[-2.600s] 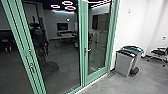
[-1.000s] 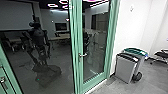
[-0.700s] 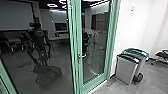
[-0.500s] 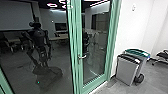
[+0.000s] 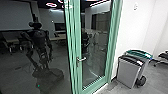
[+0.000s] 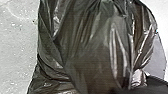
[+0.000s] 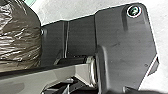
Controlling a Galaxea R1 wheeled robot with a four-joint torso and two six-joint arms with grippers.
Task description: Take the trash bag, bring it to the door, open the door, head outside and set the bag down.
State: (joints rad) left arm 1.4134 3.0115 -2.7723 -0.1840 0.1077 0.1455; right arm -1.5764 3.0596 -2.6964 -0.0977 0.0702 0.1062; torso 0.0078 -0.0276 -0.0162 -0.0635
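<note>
The dark trash bag (image 6: 87, 50) bulges, creased and glossy. The glass door (image 5: 78, 42) stands shut toward 12 o'clock, gray bins (image 5: 128, 73) toward 2. Cannot tell either tool's state.

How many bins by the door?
2, both to the right of the green-framed door in the head view: a dark-topped bin in front, a green-topped bin partly hidden behind it. Another could be hidden behind them.
</note>
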